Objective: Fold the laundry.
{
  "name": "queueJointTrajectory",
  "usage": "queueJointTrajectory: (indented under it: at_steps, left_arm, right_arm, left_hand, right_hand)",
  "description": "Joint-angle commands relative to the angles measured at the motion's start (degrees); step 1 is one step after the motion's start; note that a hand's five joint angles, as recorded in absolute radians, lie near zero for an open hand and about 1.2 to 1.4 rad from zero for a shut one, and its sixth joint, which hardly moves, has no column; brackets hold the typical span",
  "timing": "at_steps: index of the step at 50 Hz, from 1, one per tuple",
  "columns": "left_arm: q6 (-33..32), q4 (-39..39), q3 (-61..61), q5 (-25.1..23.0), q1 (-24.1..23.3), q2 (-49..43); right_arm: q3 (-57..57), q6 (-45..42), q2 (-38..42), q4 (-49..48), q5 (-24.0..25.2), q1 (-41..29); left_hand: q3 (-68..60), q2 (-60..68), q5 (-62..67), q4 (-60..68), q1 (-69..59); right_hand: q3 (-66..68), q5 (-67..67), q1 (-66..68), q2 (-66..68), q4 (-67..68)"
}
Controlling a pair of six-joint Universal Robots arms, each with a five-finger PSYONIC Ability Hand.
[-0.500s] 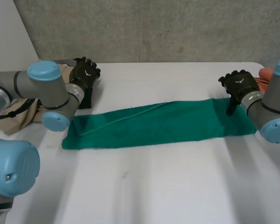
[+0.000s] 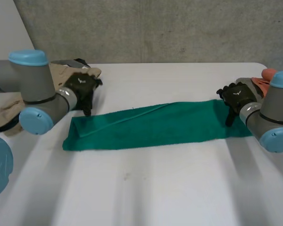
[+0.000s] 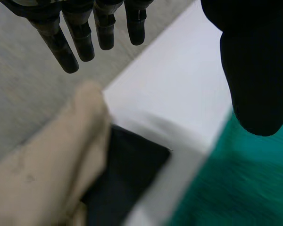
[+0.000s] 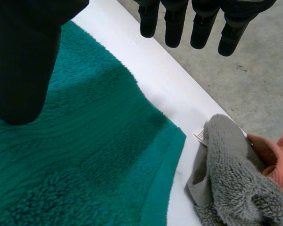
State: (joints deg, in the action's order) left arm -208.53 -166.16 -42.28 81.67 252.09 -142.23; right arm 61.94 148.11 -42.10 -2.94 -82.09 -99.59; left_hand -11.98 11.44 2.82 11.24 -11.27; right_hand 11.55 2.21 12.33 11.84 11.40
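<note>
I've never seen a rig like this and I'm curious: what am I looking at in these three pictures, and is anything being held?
This is a robot with two grey arms at a white table, set to fold laundry. The wide picture looks down from a camera between the arms. The other two come from a camera on each wrist, looking along the palm. The black parts are the left robot hand and the right robot hand. Between them lies a green towel, folded into a long strip. By the left one is a beige cloth; by the right, a grey towel and an orange cloth. Both hands are open, fingers straight, holding nothing.
</note>
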Motion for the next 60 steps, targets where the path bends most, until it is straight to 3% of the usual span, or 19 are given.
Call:
queueJointTrajectory:
  at_steps: [1, 9, 32, 37, 43, 47, 52, 60]
  left_arm:
    - [-1.8, 0.2, -4.0, -0.6, -0.3, -1.0]
    - [-5.5, -4.2, -4.8, 0.2, -1.2, -3.1]
    - [-17.7, -4.7, 2.0, 4.8, -4.1, -8.7]
    - [-20.0, -5.7, 8.9, 5.6, -3.9, -12.1]
    - [-19.0, -16.2, 24.6, 12.3, -0.6, -17.6]
    - [-18.1, -15.9, 30.9, 15.3, 0.9, -20.0]
    - [-15.2, -8.2, 26.3, 13.8, 0.0, -15.7]
    - [-10.2, -4.9, 7.0, 3.8, -1.8, -4.5]
  right_arm:
    - [1.2, -0.2, -0.4, -1.3, 0.5, -0.4]
    - [2.3, -0.9, -0.9, -2.7, 0.8, -0.7]
    - [2.7, -2.2, -1.0, -3.0, 1.0, -0.9]
    - [3.0, -2.3, -1.3, -3.0, 1.0, -0.9]
    - [3.6, -2.3, -1.9, -3.5, 1.0, -0.9]
    - [4.0, -2.2, -2.4, -3.8, 1.0, -0.7]
    - [4.1, -2.3, -2.6, -4.1, 1.0, -0.5]
    - [4.2, -2.7, -2.4, -4.0, 1.0, -1.0]
  left_hand:
    - [2.0, -1.4, -2.8, -1.2, 1.3]
    - [2.0, -1.4, -2.8, -1.2, 1.3]
    - [2.0, -1.4, -2.8, -1.2, 1.3]
    - [2.0, -1.4, -2.8, -1.2, 1.3]
    - [2.0, -1.4, -2.8, -1.2, 1.3]
    - [2.0, -1.4, -2.8, -1.2, 1.3]
    - [2.0, -1.4, -2.8, -1.2, 1.3]
    - [2.0, -1.4, -2.8, -1.2, 1.3]
  right_hand:
    - [-1.5, -2.2, -2.3, -1.8, -1.4]
    - [-1.5, -2.2, -2.3, -1.8, -1.4]
    - [-1.5, -2.2, -2.3, -1.8, -1.4]
    - [-1.5, -2.2, -2.3, -1.8, -1.4]
    - [-1.5, -2.2, -2.3, -1.8, -1.4]
    - [-1.5, -2.2, -2.3, -1.8, -1.4]
    - [-1.5, -2.2, -2.3, -1.8, -1.4]
    - [-1.5, -2.2, -2.3, -1.8, -1.4]
